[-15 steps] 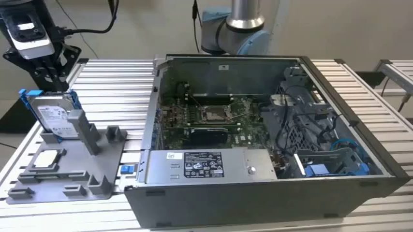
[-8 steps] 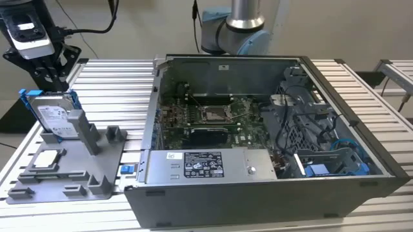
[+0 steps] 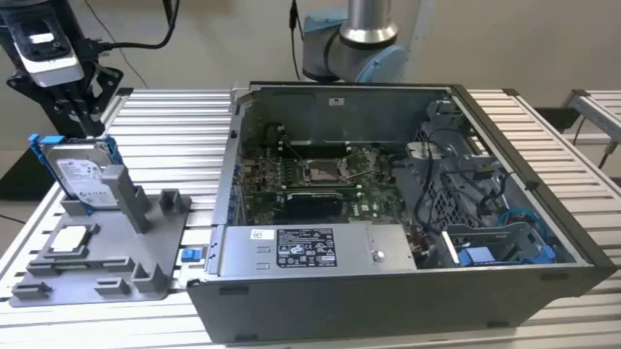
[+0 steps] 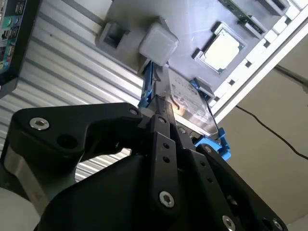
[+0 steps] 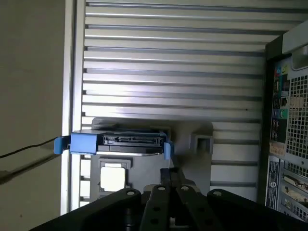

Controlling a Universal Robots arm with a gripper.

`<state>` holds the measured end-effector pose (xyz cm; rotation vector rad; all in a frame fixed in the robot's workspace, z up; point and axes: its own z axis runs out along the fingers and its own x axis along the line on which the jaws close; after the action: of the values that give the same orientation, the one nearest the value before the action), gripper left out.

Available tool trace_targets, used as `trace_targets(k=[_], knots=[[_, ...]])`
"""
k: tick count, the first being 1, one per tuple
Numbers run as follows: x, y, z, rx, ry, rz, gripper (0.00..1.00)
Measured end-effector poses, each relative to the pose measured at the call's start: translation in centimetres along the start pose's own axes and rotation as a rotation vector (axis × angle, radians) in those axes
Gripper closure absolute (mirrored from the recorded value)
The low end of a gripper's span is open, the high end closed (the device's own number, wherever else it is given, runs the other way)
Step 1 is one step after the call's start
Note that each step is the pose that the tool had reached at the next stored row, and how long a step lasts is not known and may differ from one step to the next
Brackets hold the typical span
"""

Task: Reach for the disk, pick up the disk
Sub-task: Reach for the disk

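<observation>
- One gripper (image 3: 86, 123) hangs at the exterior view's left, directly over the top edge of the disk (image 3: 80, 174); its black fingers point down at that edge
- In the first wrist view the two fingers (image 5: 164, 179) lie side by side, pressed together with nothing between them; their tips stop just short of one end of the blue bracket (image 5: 82, 143), with a strip of grey showing in between
- The second wrist view agrees; the finger links run together to one point close against the disk's near edge; whether they touch it cannot be told there
- The disk stands upright on its edge in a slot of the grey fixture (image 3: 116, 269), white label facing outward, blue bracket framing its sides
- A small square chip (image 3: 70, 238) lies flat in a recess of the same fixture, just beside the disk's foot
- The fixture rests on the slatted metal table (image 3: 174, 123), just beside the open computer case (image 3: 388, 305)
- Inside the case, a long grey box (image 3: 301, 249) with a label sits along the near wall
</observation>
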<state>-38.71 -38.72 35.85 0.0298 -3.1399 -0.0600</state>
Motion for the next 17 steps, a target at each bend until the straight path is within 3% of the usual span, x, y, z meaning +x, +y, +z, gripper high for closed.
trace_targets(k=[2, 5, 13, 17], knots=[[0.26, 0.84, 0.09, 0.0001, -0.0001, 0.0, 1.0], [1.48, 1.72, 0.31, 0.0001, 0.0001, 0.0, 1.0], [5.15, 1.81, 0.56, 0.0, 0.0, 0.0, 1.0], [6.46, 1.77, 0.65, 0.0, 0.0001, -0.004, 1.0]])
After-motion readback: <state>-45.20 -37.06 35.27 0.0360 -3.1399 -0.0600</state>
